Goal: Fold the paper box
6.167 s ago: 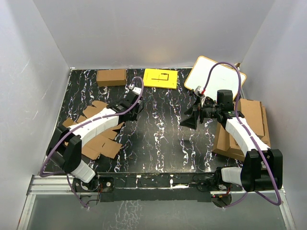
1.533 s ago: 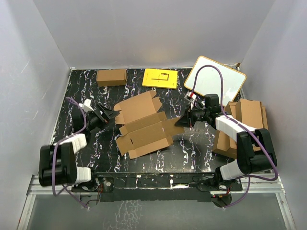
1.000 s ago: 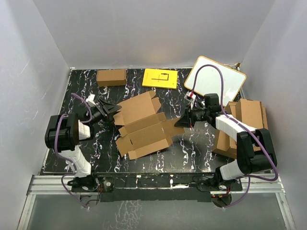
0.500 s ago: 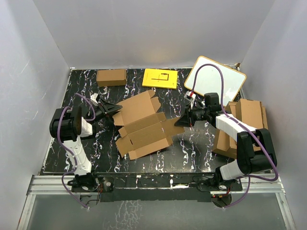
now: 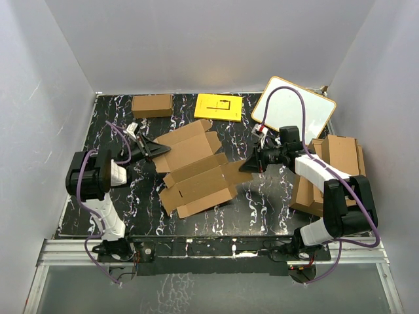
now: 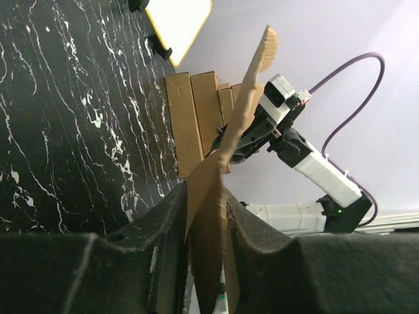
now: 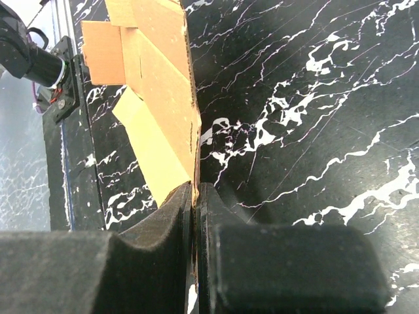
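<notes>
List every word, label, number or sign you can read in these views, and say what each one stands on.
No readable text in any view.
yellow sheet: only thin black lines, too small to read as letters or a sign.
whiteboard: blank.
paper box: plain brown, no print visible.
small carton: plain brown, no print visible.

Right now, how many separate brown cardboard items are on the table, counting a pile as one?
3: the paper box, opened out mid-table; a smaller carton at the far edge, left; a pile of cardboard boxes at the right edge, partly hidden.
</notes>
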You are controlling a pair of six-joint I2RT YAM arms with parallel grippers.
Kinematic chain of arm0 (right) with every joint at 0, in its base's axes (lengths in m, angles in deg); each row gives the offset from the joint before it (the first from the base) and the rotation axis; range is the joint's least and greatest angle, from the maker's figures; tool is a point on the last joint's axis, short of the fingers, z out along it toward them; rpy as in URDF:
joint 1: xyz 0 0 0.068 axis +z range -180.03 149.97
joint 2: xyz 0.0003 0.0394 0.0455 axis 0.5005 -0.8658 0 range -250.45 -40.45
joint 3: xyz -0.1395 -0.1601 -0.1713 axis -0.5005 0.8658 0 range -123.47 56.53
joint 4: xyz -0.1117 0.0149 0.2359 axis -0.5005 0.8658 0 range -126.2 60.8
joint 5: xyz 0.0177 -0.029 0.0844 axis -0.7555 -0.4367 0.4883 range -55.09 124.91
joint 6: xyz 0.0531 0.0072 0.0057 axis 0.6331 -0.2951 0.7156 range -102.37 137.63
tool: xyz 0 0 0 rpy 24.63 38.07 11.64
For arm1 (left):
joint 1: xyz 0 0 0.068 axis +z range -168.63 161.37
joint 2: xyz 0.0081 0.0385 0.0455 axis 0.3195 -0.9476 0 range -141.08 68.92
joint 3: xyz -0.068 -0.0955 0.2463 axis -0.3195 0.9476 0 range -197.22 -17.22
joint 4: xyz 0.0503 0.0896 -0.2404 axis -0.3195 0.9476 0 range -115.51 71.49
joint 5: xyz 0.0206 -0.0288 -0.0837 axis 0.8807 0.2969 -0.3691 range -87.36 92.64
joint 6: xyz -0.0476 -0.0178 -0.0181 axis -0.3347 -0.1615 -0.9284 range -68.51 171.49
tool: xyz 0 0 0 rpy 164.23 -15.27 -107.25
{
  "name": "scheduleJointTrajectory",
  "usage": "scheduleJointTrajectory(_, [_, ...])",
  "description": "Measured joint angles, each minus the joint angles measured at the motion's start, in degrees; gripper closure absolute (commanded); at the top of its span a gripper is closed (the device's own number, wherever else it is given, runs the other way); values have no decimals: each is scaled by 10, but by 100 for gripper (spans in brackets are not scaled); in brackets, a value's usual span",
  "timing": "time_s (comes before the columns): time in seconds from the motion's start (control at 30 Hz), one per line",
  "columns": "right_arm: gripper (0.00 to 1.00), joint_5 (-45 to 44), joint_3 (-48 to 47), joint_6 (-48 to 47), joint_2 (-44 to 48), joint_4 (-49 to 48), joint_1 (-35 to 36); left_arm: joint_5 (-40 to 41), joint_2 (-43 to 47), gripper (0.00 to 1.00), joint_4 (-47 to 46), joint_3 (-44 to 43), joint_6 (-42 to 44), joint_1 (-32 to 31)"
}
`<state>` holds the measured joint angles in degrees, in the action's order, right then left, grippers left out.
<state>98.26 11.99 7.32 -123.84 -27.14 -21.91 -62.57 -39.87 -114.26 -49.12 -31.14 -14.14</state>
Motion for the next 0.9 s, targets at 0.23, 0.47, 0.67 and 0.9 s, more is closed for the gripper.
scheduleJointTrajectory(0.23, [92,-11,-10,-8,0,7,-7,-8,94,73,126,-4,100,0])
scheduleJointTrajectory(0.47, [92,-19,-11,-16,0,15,-11,-15,138,78,234,-12,183,0])
scheduleJointTrajectory(0.67, [92,-19,-11,-18,-3,15,-11,-16,152,100,271,-12,214,0])
scheduleJointTrajectory(0.9, [92,-21,-17,-28,-5,28,-11,9,246,100,359,-10,288,-6])
